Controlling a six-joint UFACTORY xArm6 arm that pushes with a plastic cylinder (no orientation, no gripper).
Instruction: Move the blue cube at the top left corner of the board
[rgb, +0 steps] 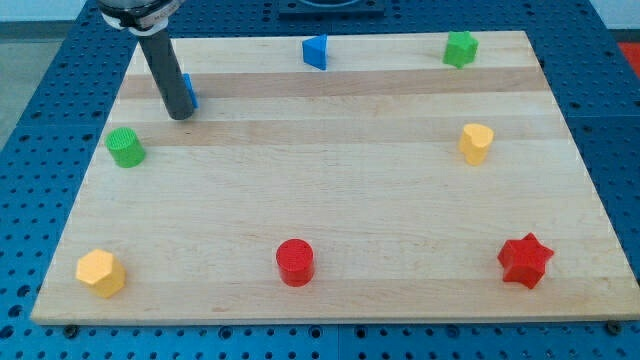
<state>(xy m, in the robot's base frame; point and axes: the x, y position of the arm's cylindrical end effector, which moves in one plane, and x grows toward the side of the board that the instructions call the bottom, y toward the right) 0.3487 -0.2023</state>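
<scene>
Where the wooden desk (330, 250) begins at the view's left, a yellow hexagonal block (100, 272) sits near the bottom corner and a green cylinder (125, 147) above it. Next comes the end effector, a plain dark rod with no jaws to open or close, holding nothing. My tip (181, 115) rests on the desk, touching or just in front of the blue cube (188, 90), which is mostly hidden behind the rod near the top left corner.

The cube looks small, light and rigid, so it should slide easily on smooth wood; a push on a flat face, near its middle, seems safest against twisting.

Further right are a red cylinder (295, 262), a blue wedge-like block (316, 51), a green block (460, 48), a yellow block (476, 143) and a red star (525, 260).
</scene>
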